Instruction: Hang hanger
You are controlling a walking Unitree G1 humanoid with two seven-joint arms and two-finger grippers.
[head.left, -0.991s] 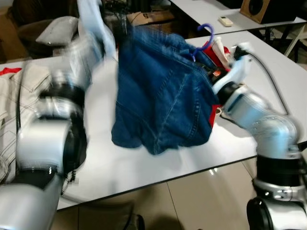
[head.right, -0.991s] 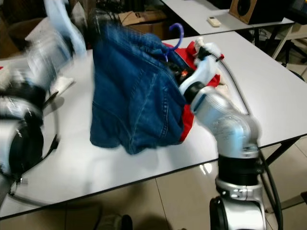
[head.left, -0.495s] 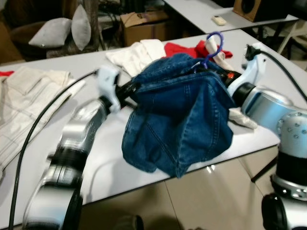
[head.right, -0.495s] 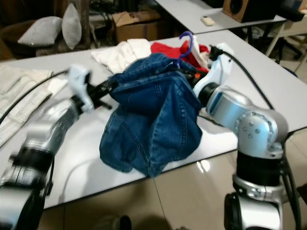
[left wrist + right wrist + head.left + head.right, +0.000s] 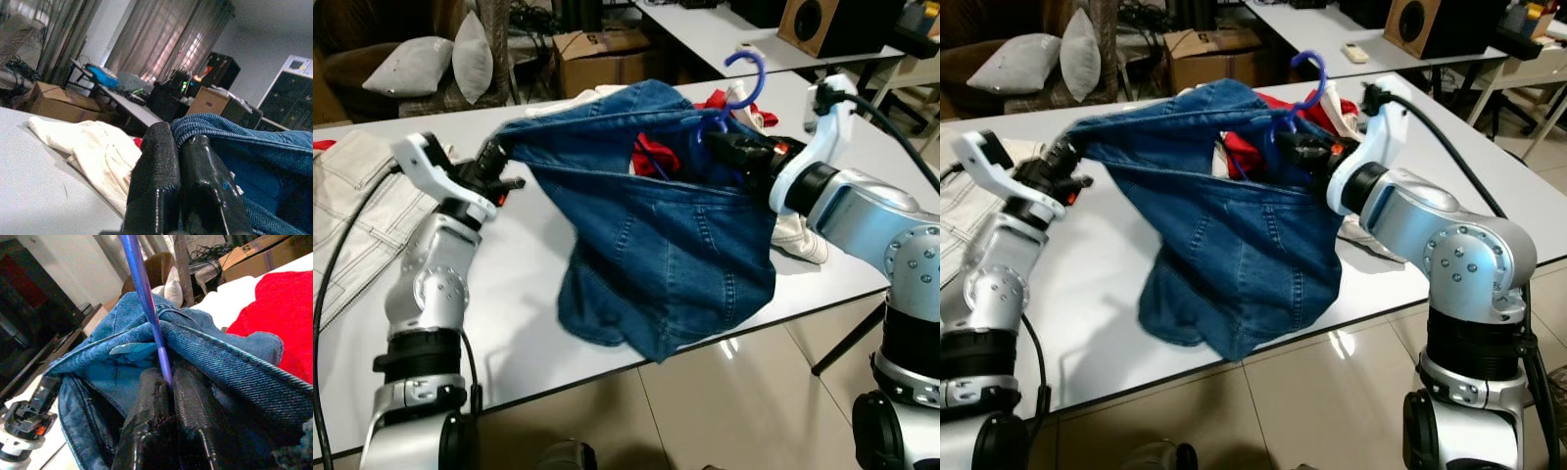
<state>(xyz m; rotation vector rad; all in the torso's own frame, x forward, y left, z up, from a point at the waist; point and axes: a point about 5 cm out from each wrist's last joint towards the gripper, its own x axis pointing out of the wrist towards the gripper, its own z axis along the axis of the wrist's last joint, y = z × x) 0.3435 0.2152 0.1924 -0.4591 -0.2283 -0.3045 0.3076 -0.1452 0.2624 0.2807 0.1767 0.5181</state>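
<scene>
Hanger (image 5: 736,90), purple, sits with the blue denim garment (image 5: 658,245) stretched above the white table (image 5: 533,323); going left to right, the left gripper (image 5: 494,164) pinches one end of the waistband, fingers (image 5: 161,186) closed on denim, and could lose that thin bite under tension; the right gripper (image 5: 720,152) clamps the hanger's stem, where the smooth rod might twist or slide

Hanger (image 5: 745,80) body hidden in jeans (image 5: 666,255) (hook shows).

A white table (image 5: 519,323) carries cream clothes, with denim jeans (image 5: 666,264) held above it.
</scene>
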